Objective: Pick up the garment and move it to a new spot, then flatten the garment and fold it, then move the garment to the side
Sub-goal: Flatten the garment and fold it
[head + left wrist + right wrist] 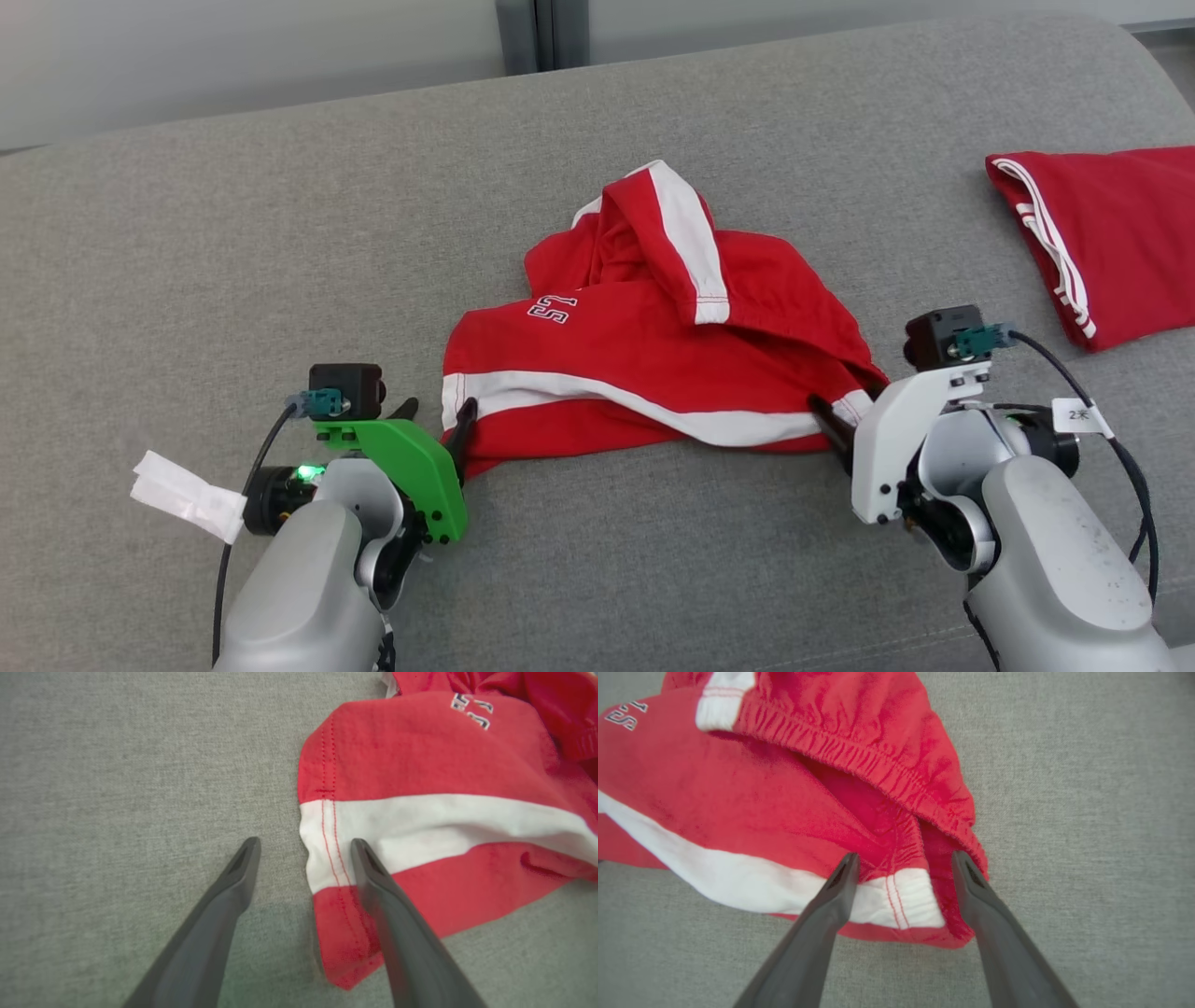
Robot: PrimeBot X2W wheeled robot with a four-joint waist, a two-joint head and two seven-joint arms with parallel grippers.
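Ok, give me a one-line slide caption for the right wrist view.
Open right gripper poised around the white-banded corner of the crumpled red garment, which lies on a grey fabric surface.

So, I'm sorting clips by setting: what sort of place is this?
Likely indoors, at a grey upholstered surface, perhaps a sofa or padded bench: woven fabric, rounded far edge, pale wall panels behind, and a red garment lying on it.
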